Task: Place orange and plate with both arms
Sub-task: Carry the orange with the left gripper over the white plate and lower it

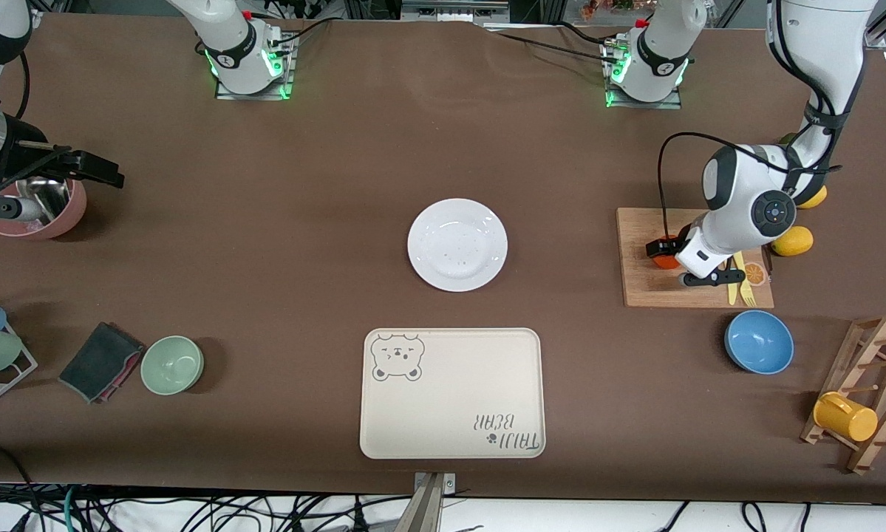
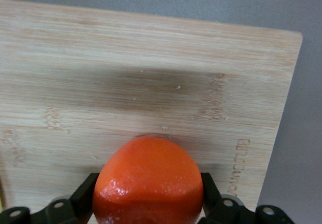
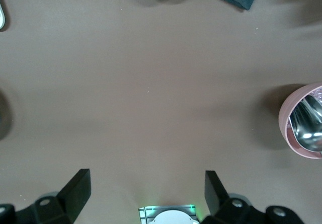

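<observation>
A brown-clothed table (image 1: 265, 244) carries a cream tray (image 1: 451, 393) at its front edge, lettered "TAIJI BEAR". The plate (image 1: 457, 244) sits mid-table. On the cutting board (image 1: 646, 288), the left gripper (image 2: 148, 206) is closing on the orange (image 2: 149, 181); lifting seems next. The right gripper (image 3: 146, 191) waits, fingers apart, over bare cloth.

I see a wooden cutting board (image 1: 660, 288) at the left arm's end with a yellow fork (image 1: 745, 284) on it, two lemons (image 1: 792, 241) beside it, and a blue bowl (image 1: 758, 341) nearer the camera. Bear-print tray (image 1: 451, 393) sits mid-table nearest the camera. At the right arm's end: green bowl (image 1: 172, 364), dark cloth (image 1: 101, 361), pink bowl (image 1: 40, 210) holding metal utensils.
</observation>
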`<state>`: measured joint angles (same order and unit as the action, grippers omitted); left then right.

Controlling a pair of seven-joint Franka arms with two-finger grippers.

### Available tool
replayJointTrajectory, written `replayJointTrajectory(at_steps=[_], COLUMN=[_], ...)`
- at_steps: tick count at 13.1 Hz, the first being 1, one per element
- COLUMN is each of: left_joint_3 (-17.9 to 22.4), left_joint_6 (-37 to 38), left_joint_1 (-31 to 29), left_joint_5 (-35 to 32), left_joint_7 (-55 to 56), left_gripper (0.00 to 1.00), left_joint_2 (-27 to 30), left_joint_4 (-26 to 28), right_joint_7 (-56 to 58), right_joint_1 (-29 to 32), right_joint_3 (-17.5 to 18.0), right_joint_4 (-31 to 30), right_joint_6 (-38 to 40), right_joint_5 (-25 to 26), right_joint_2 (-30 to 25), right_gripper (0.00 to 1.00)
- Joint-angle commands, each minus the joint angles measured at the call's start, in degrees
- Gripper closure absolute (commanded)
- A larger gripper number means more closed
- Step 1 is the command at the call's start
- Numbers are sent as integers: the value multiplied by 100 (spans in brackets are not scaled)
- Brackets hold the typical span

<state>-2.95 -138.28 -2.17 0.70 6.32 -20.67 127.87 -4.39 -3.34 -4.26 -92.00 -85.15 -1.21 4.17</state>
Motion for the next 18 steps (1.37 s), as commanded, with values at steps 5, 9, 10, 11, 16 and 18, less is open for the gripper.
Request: replayJointTrajectory(at_steps=[5,9,10,11,16,18], left_joint_3=[66,31,22,22,-135,-162], left_joint_6=[29,267,275,267,214,196], left_joint_1=[112,716,945,1208,2448,2808], left_joint_5=[123,167,359,717,2073,2083], left_joint_7=[0,280,560,789,1957,2643], left_gripper=[81,88,88,87,86,84], left_joint_2=[88,765,818,819,417,-206], left_joint_4=[-60,-130,-156,-165,-735,-1462], right_joint_7=[0,-9,-9,-9,35,26], right_joint_1=[-9,-9,-9,0,-9,0], right_joint_3=[-4,-4,-4,-4,4,-4], right_joint_4=[139,139,139,139,139,139], right_joint_6=[112,112,112,112,112,86], right_joint_5=[-11,-11,-11,-11,-11,-29], right_joint_2=[48,48,48,48,48,57], right_gripper=[0,0,0,0,0,0])
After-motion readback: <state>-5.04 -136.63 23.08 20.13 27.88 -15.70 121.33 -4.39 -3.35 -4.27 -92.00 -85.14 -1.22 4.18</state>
